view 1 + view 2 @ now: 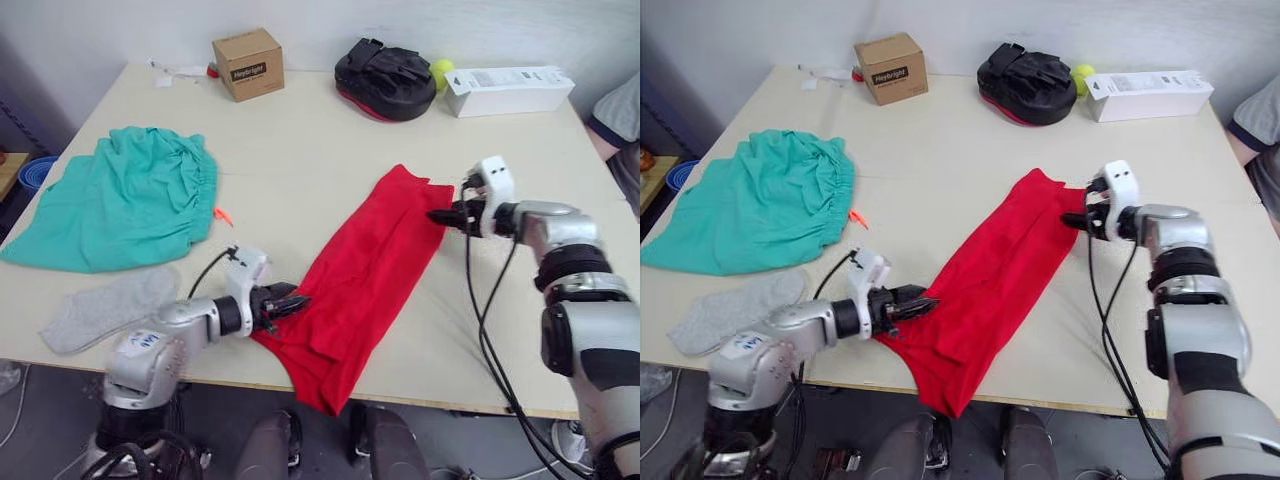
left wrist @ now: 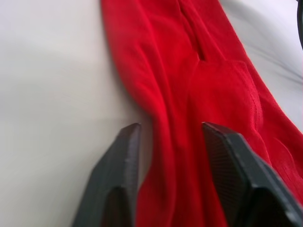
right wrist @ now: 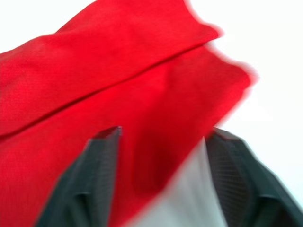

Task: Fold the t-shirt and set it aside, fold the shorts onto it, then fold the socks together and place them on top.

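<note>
From the head, the red t-shirt (image 1: 365, 275) lies as a long folded strip, its near end draped over the table (image 1: 300, 160) edge. The teal shorts (image 1: 120, 200) and grey knit socks (image 1: 105, 305) lie left of it.

Left wrist: left gripper (image 2: 170, 142) fingers spread, straddling a soft fold.

Right wrist: right gripper (image 3: 161, 142) spread over the shirt's corner.

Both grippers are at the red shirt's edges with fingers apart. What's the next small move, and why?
Probably open both grippers further and draw them back off the shirt. The left gripper has its open fingers astride the t-shirt's near edge, and the right gripper is open around the far corner. The shirt lies as a long strip, so leaving both ends should let the hands take new grips.
</note>
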You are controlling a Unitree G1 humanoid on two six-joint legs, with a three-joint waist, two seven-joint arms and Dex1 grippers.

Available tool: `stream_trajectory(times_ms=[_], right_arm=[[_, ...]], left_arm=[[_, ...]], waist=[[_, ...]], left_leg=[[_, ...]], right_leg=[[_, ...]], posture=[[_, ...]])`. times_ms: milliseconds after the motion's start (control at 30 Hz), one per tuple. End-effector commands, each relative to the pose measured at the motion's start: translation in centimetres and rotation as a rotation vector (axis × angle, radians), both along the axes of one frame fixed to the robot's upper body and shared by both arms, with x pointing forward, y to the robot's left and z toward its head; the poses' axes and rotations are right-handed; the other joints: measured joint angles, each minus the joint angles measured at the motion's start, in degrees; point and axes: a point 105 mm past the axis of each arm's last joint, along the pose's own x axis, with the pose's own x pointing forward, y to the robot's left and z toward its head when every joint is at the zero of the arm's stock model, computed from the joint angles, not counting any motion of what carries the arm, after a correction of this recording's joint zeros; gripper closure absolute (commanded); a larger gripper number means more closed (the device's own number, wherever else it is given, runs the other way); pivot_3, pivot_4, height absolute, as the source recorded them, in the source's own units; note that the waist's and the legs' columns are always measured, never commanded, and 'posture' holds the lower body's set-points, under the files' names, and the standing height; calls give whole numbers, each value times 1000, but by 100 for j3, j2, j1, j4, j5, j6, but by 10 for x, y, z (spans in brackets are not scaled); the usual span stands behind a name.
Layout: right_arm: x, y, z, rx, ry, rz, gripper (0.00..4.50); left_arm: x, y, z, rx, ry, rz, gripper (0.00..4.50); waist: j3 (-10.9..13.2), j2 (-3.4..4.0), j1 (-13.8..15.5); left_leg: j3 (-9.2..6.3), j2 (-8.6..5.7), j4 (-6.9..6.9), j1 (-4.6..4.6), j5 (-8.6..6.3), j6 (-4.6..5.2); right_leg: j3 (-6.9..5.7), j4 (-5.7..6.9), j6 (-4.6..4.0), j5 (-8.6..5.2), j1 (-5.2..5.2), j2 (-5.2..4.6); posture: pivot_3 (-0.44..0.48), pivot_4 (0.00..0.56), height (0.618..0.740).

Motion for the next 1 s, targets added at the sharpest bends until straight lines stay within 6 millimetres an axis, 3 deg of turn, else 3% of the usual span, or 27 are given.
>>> stream_trajectory(times_ms=[33,67,233,367,533,767,1000], right_arm=[[-24,-15,16,64,37,43,368],[-34,-18,17,76,66,51,57],[-81,-11,13,140,188,90,23],[-137,24,-11,204,363,171,0],[-170,54,-36,249,462,180,0],[-191,88,-56,309,487,245,0],[-199,114,-73,316,531,257,0]], left_arm=[[-5,8,23,-23,-5,-130,971],[-3,14,23,19,10,-138,702],[30,31,35,99,-48,-107,689],[61,4,54,37,-69,-189,35],[96,-24,43,82,-57,-213,35],[128,-60,24,127,-37,-216,35],[128,-92,13,137,-10,-259,35]], waist=[[0,0,25],[0,0,49],[6,14,93],[8,7,200],[6,5,237],[15,-19,227],[6,-53,197]], left_leg=[[0,1,0,1,-1,-2],[-3,1,-1,0,-2,-3],[-3,3,-4,1,-5,-8],[-14,4,-3,-1,-6,-9],[-2,0,-3,0,-12,-6],[0,-1,-2,-14,-11,3],[0,2,-4,-11,-15,9]], right_leg=[[0,-1,0,0,0,1],[-3,-1,-2,-1,0,2],[-4,-2,-6,-3,-1,2],[-11,-5,-5,-3,-4,1],[-2,-7,-2,-1,-4,-2],[-9,-2,-2,-1,-16,2],[-8,-6,-1,-1,-17,3]], posture=[[0,150,740],[0,150,740],[0,150,740],[0,150,740],[0,150,740],[0,150,740],[0,150,740]])
